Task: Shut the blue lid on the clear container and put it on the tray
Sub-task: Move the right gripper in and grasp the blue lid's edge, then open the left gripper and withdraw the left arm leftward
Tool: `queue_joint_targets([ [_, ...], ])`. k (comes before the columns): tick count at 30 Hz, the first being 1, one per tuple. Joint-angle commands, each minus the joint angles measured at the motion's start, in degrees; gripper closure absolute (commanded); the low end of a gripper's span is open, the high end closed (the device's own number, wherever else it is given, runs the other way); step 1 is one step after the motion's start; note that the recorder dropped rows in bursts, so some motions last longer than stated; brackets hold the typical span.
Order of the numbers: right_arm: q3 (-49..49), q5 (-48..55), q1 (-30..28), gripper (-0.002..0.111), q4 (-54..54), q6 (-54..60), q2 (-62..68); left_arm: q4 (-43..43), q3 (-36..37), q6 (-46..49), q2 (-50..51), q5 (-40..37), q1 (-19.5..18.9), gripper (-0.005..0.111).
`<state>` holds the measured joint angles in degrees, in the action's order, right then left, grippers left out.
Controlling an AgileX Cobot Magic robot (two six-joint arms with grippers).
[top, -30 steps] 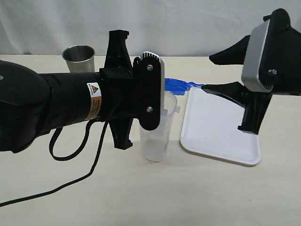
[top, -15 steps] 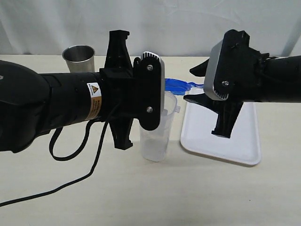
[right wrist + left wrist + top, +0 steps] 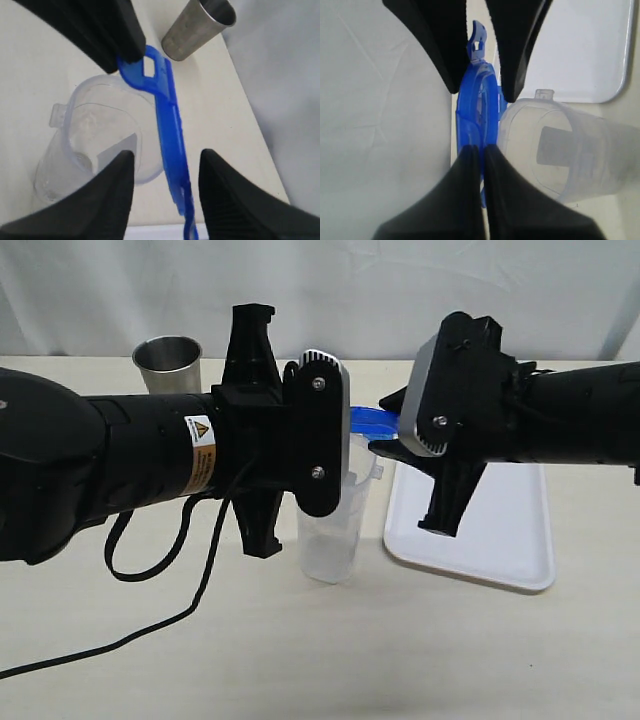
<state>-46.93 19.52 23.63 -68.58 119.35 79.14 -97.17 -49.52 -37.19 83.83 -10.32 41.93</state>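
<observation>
One round steel cup [image 3: 166,362]: upper left.
Left gripper [image 3: 481,150]: clamped on the small bright blue plastic lid [image 3: 372,420], frame centre.
Tall clear plastic container [image 3: 330,545]: upright, open, just under the lid.
Right gripper [image 3: 166,159]: jaws apart, straddling the lid.
Flat white rectangular tray [image 3: 490,540]: lower right.

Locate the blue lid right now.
Exterior view, centre: the blue lid is off the table, pinched in the jaws of the left gripper, just above the clear container and left of the tray.
</observation>
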Motion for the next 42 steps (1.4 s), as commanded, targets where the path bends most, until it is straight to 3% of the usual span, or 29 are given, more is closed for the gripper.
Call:
queue_joint_targets([
  [1,-0.31,-7.49,3.34,0.069,0.44,2.01,0.02,0.47,0.19,-0.20,-0.32,0.22,0.11,0.107],
  [10,-0.31,-7.91,3.86,0.104,3.94,2.01,0.02,0.47,0.19,-0.20,-0.32,-0.04,0.11,0.107],
  [16,-0.31,-8.84,3.86,0.104,5.66,2.01,0.02,0.47,0.19,-0.20,-0.32,-0.30,0.11,0.101],
  [22,-0.31,-13.40,3.86,0.104,8.28,2.01,0.02,-1.26,0.19,-0.20,-0.32,-1.01,0.11,0.068],
  [25,-0.31,-13.82,3.86,0.104,10.17,2.01,0.02,-1.26,0.19,-0.32,-0.32,-4.32,0.11,0.059],
  [29,-0.31,-13.71,3.86,0.104,13.19,2.01,-0.67,-0.46,0.19,-6.18,-2.29,-11.98,0.11,0.057],
  [36,-2.48,-12.34,3.86,0.104,14.91,1.87,-3.66,-0.37,0.19,-16.47,-12.20,-12.35,0.11,0.057],
  [42,-3.32,-7.63,7.10,0.104,16.86,1.87,-6.94,9.49,0.19,-32.01,-16.88,-28.25,0.11,0.060],
])
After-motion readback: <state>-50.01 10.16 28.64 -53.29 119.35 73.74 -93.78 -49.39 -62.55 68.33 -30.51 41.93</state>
